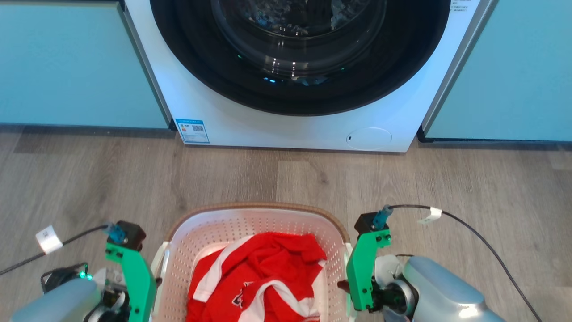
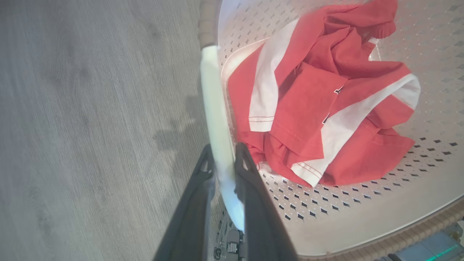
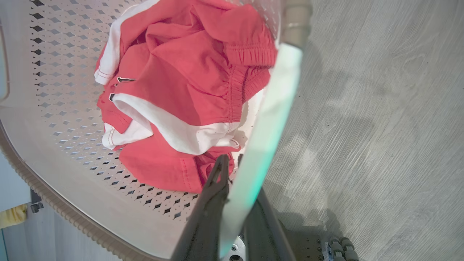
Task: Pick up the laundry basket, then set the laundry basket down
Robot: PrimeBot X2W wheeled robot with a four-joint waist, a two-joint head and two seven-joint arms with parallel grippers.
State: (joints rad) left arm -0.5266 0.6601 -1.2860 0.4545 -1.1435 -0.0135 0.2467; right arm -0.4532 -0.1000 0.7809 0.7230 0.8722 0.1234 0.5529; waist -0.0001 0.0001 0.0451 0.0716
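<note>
The head view takes in the washing machine (image 1: 290, 129) between two pale blue cabinets (image 1: 67, 67), with the laundry basket (image 1: 214, 232) on the near side of a strip of grey wood floor (image 1: 286, 179), centred before the machine's dark door. The basket's rounded far end with its brown rim points at the machine and its handles face the robot's left and right. Its near end is cut off by the picture's edge, so its long axis cannot be told, nor whether it rests on the floor.

The wrist views give the grips. The left gripper (image 2: 224, 146) has its jaws narrow, one finger on each side of the white left handle (image 2: 217, 108). The right gripper (image 3: 233, 159) pinches the right handle (image 3: 268, 123) likewise.

A crumpled red and white garment (image 1: 268, 264) lies inside; its small dark marks are unreadable. A blue sticker (image 1: 192, 130) with a square code sits low on the machine, its print too small to read.
</note>
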